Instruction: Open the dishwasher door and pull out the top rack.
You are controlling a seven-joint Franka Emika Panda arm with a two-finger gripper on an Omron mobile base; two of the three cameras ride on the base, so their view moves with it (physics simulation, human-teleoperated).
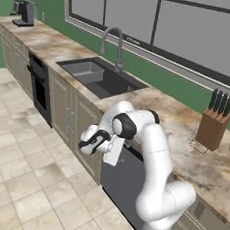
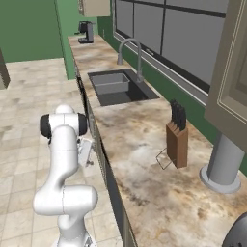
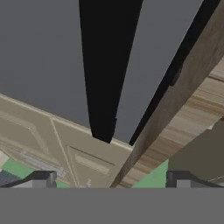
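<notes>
The dishwasher door [image 1: 125,181] is a dark grey panel under the counter, standing upright and flush with the cabinets. In the hand view the door [image 3: 39,52] is close ahead, and its black bar handle [image 3: 107,65] runs down the middle. My gripper [image 3: 111,180] faces the handle, open, with its fingertips [image 3: 43,178] set wide and nothing between them. From the base views the gripper [image 1: 117,155] [image 2: 88,155] hangs just in front of the door's upper edge, short of touching it. The top rack is hidden behind the door.
A beige cabinet door [image 3: 52,144] adjoins the dishwasher and the marble counter edge [image 3: 175,100] runs above it. On the counter are a sink [image 1: 98,77], a knife block [image 1: 212,128] and a coffee machine [image 1: 24,13]. A black oven front [image 1: 39,86] stands further left. Tiled floor [image 1: 15,177] lies open.
</notes>
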